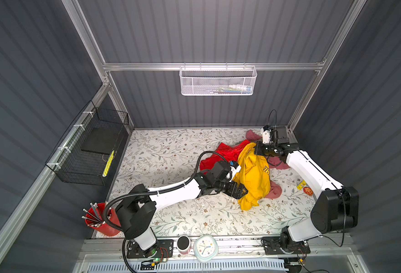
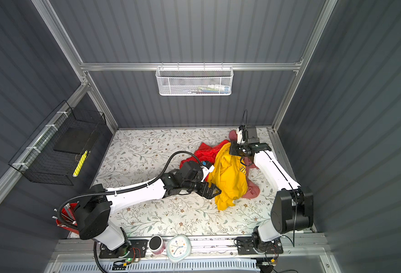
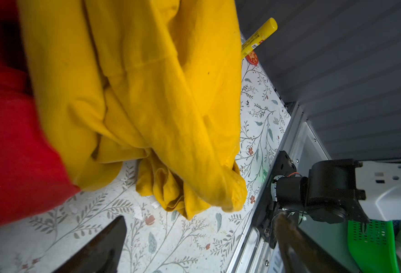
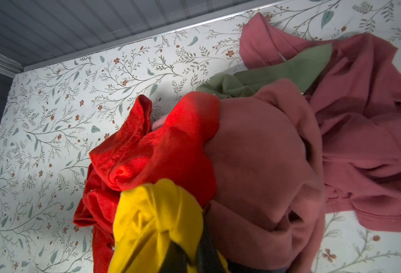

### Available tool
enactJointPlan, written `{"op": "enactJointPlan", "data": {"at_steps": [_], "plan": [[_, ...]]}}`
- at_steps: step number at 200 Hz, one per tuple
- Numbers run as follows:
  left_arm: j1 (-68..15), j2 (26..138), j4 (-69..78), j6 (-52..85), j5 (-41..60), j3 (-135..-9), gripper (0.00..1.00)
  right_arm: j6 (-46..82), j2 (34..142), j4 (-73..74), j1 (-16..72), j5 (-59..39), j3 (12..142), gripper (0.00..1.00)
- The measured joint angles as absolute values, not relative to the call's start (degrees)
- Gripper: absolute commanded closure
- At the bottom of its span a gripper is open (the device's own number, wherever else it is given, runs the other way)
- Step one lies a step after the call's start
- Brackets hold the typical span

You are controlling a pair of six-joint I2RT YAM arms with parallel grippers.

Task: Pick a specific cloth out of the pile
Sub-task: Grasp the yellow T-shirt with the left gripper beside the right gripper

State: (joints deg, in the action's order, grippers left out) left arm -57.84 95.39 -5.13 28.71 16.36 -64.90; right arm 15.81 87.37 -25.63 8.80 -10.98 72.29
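The cloth (image 1: 253,175) (image 2: 230,179) is mustard yellow with dark lettering near its right edge. It hangs stretched from my right gripper (image 1: 257,149) (image 2: 233,149), which is shut on its bunched upper end (image 4: 152,212). Its lower end rests crumpled on the table. Under and behind it lies the pile (image 1: 225,153): shiny red (image 4: 147,153), dusty rose (image 4: 265,153) and a green piece (image 4: 277,73). My left gripper (image 1: 243,191) (image 2: 214,191) (image 3: 200,216) stands open beside the cloth's lower left edge (image 3: 147,94), with nothing between its fingers.
A yellow tube (image 1: 301,184) (image 3: 258,37) and a red round sticker (image 1: 309,191) lie by the right wall. A black wire basket (image 1: 88,151) hangs on the left wall, a white mesh basket (image 1: 218,80) at the back. A red pencil cup (image 1: 100,219), mug (image 1: 183,243) and clock (image 1: 205,248) stand along the front.
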Motion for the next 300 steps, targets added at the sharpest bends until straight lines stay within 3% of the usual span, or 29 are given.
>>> {"op": "enactJointPlan", "data": {"at_steps": [57, 77, 110, 142, 208, 226, 300], "plan": [[-58.3, 103.0, 3.7, 36.8, 17.0, -66.3, 0.17, 15.9, 87.6, -22.0, 7.2, -14.5, 71.3, 1.00], [-58.3, 103.9, 5.8, 38.4, 16.5, -66.3, 0.27, 16.1, 87.7, -20.7, 6.9, -15.3, 70.9, 1.00], [-58.3, 105.7, 7.1, 40.0, 16.3, -69.5, 0.60, 16.3, 88.4, -19.9, 6.5, -15.9, 70.7, 1.00], [-58.3, 105.9, 6.7, 39.4, 15.4, -72.2, 1.00, 16.6, 88.4, -18.9, 5.1, -16.1, 69.3, 0.90], [-58.5, 97.0, -5.7, 35.1, 3.4, -76.7, 1.00, 17.3, 84.1, -14.6, 1.0, -18.5, 60.3, 0.28], [-58.5, 96.9, -10.3, 32.9, 1.2, -83.8, 1.00, 18.0, 80.8, -13.6, 1.1, -18.9, 57.8, 0.01], [-57.9, 98.2, -28.8, 23.6, -2.6, -106.3, 1.00, 17.5, 70.0, -11.7, -0.2, -15.3, 49.9, 0.01]]}}
